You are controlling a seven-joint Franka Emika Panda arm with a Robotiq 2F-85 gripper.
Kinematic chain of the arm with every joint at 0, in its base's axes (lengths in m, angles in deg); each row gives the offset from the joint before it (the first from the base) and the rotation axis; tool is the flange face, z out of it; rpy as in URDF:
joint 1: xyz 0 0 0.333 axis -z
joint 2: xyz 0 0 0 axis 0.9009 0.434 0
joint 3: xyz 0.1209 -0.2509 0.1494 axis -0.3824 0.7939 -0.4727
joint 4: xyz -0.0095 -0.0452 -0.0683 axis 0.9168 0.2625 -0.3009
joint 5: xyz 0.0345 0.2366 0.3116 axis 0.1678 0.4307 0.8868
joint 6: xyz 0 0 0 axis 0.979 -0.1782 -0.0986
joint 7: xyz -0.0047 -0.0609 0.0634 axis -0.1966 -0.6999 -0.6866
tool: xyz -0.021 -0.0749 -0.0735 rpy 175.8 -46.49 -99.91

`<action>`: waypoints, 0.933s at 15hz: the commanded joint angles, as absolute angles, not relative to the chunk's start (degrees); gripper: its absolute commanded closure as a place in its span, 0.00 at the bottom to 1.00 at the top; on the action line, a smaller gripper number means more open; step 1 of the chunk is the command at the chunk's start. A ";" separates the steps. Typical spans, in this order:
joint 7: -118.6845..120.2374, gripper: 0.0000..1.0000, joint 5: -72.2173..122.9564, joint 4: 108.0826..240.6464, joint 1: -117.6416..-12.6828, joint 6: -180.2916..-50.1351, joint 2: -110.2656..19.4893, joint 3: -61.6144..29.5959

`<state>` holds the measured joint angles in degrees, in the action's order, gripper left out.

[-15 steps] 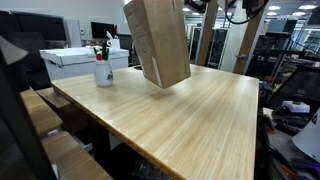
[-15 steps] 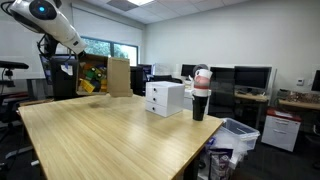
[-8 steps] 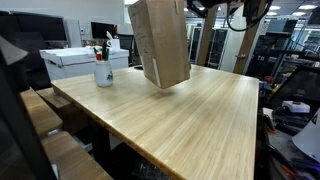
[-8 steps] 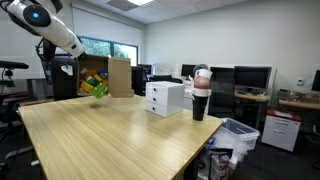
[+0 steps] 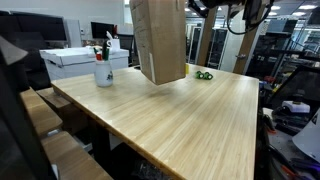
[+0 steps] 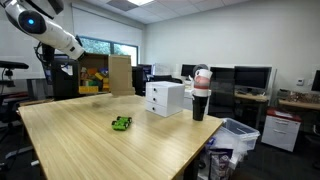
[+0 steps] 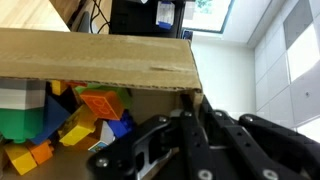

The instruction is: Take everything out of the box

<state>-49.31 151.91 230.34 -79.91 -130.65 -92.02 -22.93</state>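
My gripper (image 7: 190, 108) is shut on the side wall of the brown cardboard box (image 7: 95, 58), which hangs tilted well above the table in both exterior views (image 5: 158, 40) (image 6: 119, 75). Several colourful toy blocks (image 7: 70, 118) in yellow, blue, orange, green and white lie piled inside, and they show through the box's open side (image 6: 90, 76). One green toy lies loose on the wooden table (image 5: 190, 120), beyond the box (image 5: 204, 75) and near the table's middle (image 6: 122, 124). The arm (image 6: 45, 25) reaches to the box from the side.
White boxes (image 5: 75, 62) (image 6: 165, 97) stand on the table near one edge. Next to them is a cup with pens (image 5: 104, 70) (image 6: 200, 100). Desks with monitors and a bin (image 6: 235, 135) surround the table.
A green toy has dropped out of the box and now lies on the table. The box has tipped slightly more upright in my grip.
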 commanded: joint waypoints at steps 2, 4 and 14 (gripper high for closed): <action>-53.78 0.96 158.74 232.83 -72.39 -123.21 -95.33 -27.54; -54.27 0.96 160.22 233.51 -70.87 -121.06 -95.60 -28.42; -55.82 0.96 166.83 236.22 -64.70 -113.79 -97.30 -32.65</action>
<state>-53.27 162.69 234.69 -66.53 -117.11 -94.29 -31.54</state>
